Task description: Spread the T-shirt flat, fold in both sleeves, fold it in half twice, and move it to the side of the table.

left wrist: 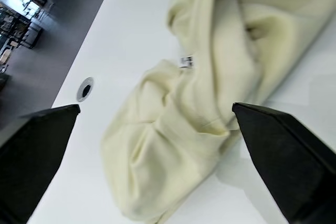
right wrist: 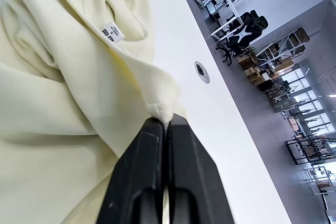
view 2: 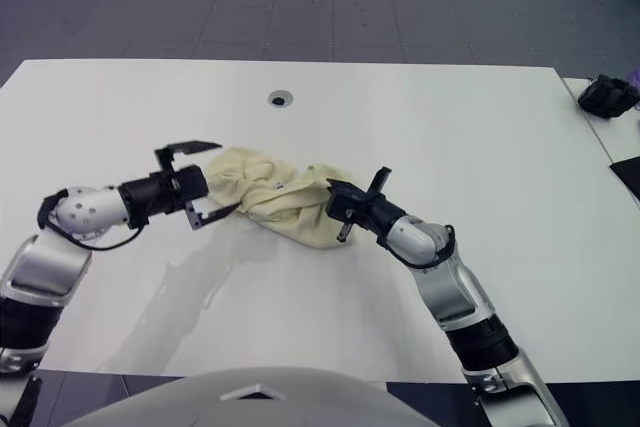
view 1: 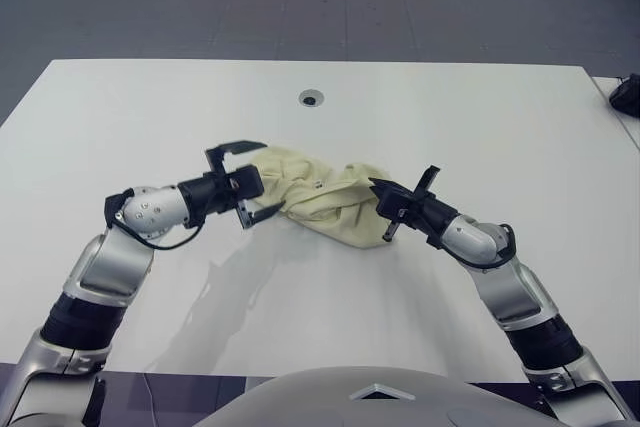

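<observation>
Pale yellow T-shirt (view 1: 322, 203) — crumpled heap; right claw (right wrist: 161, 121) pinches it — left claw (left wrist: 156, 107) spread.

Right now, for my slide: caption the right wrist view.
The right arm's jaws, shut, pinch a fold of the crumpled pale yellow T-shirt on the white table.

The two head views look forward and down from above the robot's chest. They take in most of the white table (view 1: 480, 127), with floor beyond its far edge, and show one scene, slightly offset sideways. The left wrist view sits low and close, looking out between the spread left fingers (left wrist: 286, 156) at the T-shirt (left wrist: 210, 77). The right wrist view sits closer still, sighting along the pressed-together right fingers (right wrist: 149, 177) into the cloth. All views share the T-shirt and the cable hole (view 1: 311, 98).
</observation>
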Motion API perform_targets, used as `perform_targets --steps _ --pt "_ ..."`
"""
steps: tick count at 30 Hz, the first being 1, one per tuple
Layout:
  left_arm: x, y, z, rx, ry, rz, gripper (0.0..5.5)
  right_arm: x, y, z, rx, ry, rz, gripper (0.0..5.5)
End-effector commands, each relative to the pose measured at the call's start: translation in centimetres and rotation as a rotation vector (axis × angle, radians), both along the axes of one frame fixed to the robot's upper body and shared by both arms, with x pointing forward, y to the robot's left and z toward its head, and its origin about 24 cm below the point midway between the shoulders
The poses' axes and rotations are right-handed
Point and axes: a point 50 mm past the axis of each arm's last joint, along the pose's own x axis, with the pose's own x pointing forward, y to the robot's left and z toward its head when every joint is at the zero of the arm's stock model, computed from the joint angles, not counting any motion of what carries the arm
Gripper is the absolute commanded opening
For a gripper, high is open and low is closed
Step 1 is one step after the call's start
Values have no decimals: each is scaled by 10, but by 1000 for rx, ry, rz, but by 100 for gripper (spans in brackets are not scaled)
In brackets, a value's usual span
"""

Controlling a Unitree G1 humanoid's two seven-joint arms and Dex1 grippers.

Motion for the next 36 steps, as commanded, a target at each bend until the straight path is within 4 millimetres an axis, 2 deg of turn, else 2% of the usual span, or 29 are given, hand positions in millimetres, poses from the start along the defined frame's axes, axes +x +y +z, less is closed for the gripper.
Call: perform_targets --steps 1,3,17,31,36 --pt "1 -1 -9 89 -32 -28 540 -2 2 1 2 -5 -6 1" --pt "3 3 -15 113 -46 -18 540 -2 3 1 2 -5 1 1" --pt "5 7 -43 228 -91 -46 315 1 3 2 -4 -9 9 0" --pt "10 0 -45 239 -128 -43 90 2 0 3 -15 -7 13 0" --pt "12 0 -39 211 -93 -39 1 6 -4 8 -23 -20 7 0"
